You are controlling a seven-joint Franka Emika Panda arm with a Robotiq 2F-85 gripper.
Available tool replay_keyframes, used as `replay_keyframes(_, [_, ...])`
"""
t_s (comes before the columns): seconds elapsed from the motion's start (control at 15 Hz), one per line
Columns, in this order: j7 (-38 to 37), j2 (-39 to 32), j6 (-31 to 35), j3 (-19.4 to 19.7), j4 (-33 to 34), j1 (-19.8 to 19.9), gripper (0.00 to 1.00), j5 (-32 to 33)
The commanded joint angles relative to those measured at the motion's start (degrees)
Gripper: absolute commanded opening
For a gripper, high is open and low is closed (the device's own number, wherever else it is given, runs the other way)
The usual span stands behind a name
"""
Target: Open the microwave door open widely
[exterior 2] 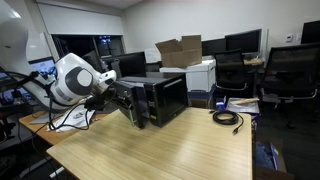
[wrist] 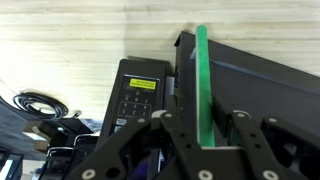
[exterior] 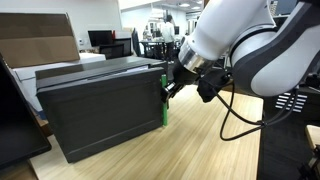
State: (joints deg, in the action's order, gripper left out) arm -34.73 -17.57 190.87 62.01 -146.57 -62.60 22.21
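The dark microwave [exterior 2: 168,96] stands on the wooden table [exterior 2: 170,145] and also shows in an exterior view [exterior: 90,70]. Its button panel [wrist: 138,95] with a yellow label shows in the wrist view. The microwave door [exterior: 105,118] is ajar, its bright green strip [exterior: 164,105] on the free vertical edge. My gripper [exterior: 172,88] is at that edge. In the wrist view my gripper [wrist: 205,125] is open, one finger on each side of the green strip [wrist: 203,75] and the door [wrist: 265,85]. In an exterior view my gripper [exterior 2: 120,98] sits against the door [exterior 2: 137,106].
Cardboard boxes [exterior 2: 180,50] and a white printer [exterior 2: 200,72] stand behind the microwave. A coiled black cable [exterior 2: 228,118] lies on the table beside it. Office chairs [exterior 2: 290,70] and monitors stand beyond. A large cardboard box [exterior: 40,42] is behind the oven.
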Motion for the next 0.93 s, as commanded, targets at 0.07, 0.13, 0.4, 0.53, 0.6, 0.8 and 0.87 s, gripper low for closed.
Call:
replay_keyframes(0.07, [0.99, 2.19, -3.62, 6.31, -3.19, -5.09, 0.83, 0.52])
replay_keyframes(0.13, [1.12, 2.82, -5.05, 7.46, -3.44, -6.14, 0.9, 0.71])
replay_keyframes(0.4, [1.22, 9.71, -18.05, 13.25, -0.47, -12.49, 1.0, 0.93])
replay_keyframes(0.53, [0.49, 12.4, -22.3, 15.45, 2.1, -15.25, 1.0, 0.87])
replay_keyframes(0.6, [0.06, 14.15, -24.99, 16.33, 4.16, -16.61, 1.0, 0.81])
replay_keyframes(0.8, [-0.79, 16.84, -29.85, 17.03, 8.37, -18.36, 1.0, 0.93])
replay_keyframes(0.87, [-1.07, 17.52, -31.95, 16.86, 9.92, -18.64, 1.0, 0.92])
